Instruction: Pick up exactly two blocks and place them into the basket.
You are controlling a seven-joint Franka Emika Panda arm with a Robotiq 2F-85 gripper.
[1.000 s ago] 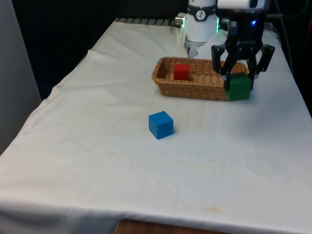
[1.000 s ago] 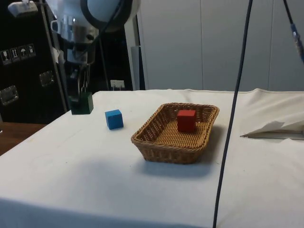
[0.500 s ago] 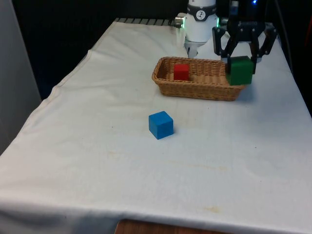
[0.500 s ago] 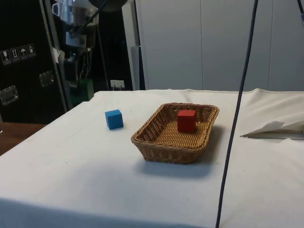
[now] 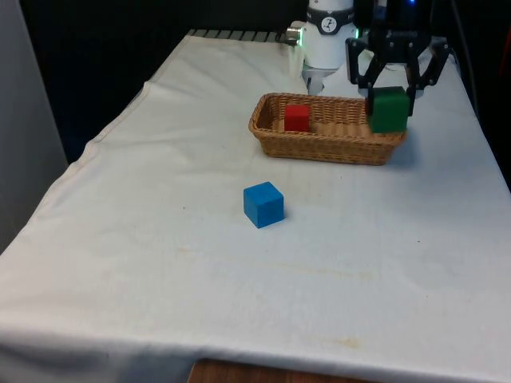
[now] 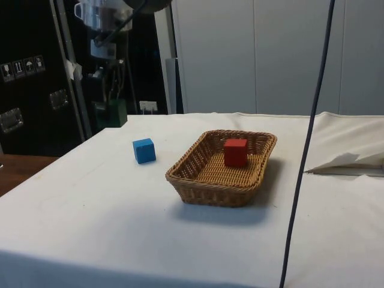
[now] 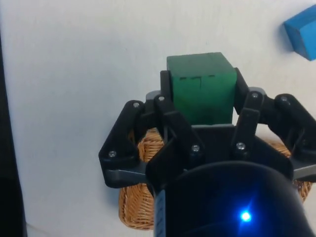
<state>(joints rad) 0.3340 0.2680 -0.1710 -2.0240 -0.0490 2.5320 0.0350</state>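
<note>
My gripper (image 5: 389, 89) is clenched on the green block (image 5: 389, 110), one finger on each side of it, as the wrist view (image 7: 200, 94) shows plainly. A second ago that block already hung in my grip just off the basket's right end in the front view; since then I have lifted it a little higher and drawn it a little farther back, so it now hangs by the right end of the basket (image 5: 319, 148). In the side view the green block (image 6: 111, 114) is well above the cloth. The red block (image 5: 297, 118) lies inside the basket already, so I judge this to be the second and last one: carry it over the rim and let go. The blue block (image 5: 263, 204) stays on the cloth, near of the basket, and should be left there.
</note>
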